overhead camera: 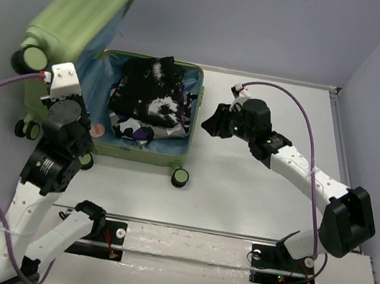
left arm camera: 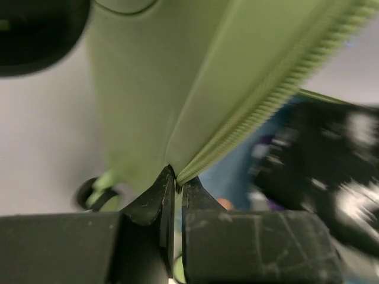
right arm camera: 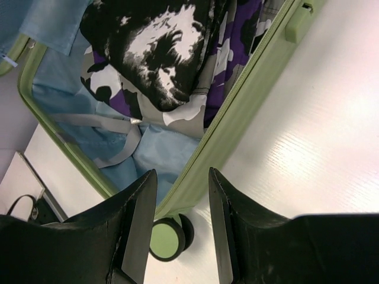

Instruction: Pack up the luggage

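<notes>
The light-green luggage lies open at the table's left, its ribbed lid raised and leaning left. Black, white and purple clothes fill the blue-lined base. My left gripper is shut on the lid's zipper edge, with the lid's shell just above the fingers; in the top view it sits beside the lid's lower edge. My right gripper is open and empty, hovering just right of the base's right wall, the clothes beyond its fingers.
A black wheel with a green hub sticks out at the base's near right corner and also shows in the right wrist view. Grey straps lie on the blue lining. White table extends right of the luggage.
</notes>
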Tool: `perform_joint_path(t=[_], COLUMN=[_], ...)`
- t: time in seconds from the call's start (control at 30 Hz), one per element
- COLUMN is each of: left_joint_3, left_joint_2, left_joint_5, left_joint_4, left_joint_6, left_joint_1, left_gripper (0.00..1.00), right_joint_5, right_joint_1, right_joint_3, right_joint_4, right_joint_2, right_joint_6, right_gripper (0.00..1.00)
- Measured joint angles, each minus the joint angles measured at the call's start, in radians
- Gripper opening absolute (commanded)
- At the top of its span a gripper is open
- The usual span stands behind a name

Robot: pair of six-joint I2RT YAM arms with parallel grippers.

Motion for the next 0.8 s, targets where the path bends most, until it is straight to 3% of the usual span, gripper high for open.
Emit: perform_joint_path(t=[0.07, 0.17, 0.2, 0.37, 0.53, 0.67, 0.8], left_joint_3=[0.016, 0.124, 0.172, 0.346, 0.376, 0.413, 0.449], left_joint_2=[-0.021, 0.059, 0.113, 0.296, 0.295, 0.241, 0.248], left_joint_5=[0.076, 0.238, 0.33, 0.78, 1.175, 1.215, 1.19], left_joint_4=[-0.039, -0.18, -0.187, -0.219, -0.282, -0.22, -0.14], left_joint_6=[0.03, 0.028, 0.021, -0.03, -0.061, -0.071, -0.106], left_joint_1=[-0.104, -0.177, -0.194, -0.274, -0.291, -0.288, -0.28], left_gripper=[0.07, 0.79, 0.99, 0.99, 0.99, 0.92, 0.68], right_joint_5=[0.011, 0.034, 0.043, 0.105, 0.185, 0.235, 0.281], right_joint_1=[0.0, 0.0, 0.0, 0.0, -0.002, -0.002, -0.002], right_joint_3=[0.0, 0.001, 0.002, 0.002, 0.002, 0.002, 0.002], right_joint_4=[0.012, 0.023, 0.026, 0.018, 0.015, 0.014, 0.014], right_joint_2=[0.008, 0.033, 0.045, 0.073, 0.07, 0.069, 0.058], right_joint_6=[0.014, 0.047, 0.058, 0.082, 0.086, 0.088, 0.086], right_gripper=[0.47, 0.47, 0.47, 0.47, 0.32, 0.27, 0.2])
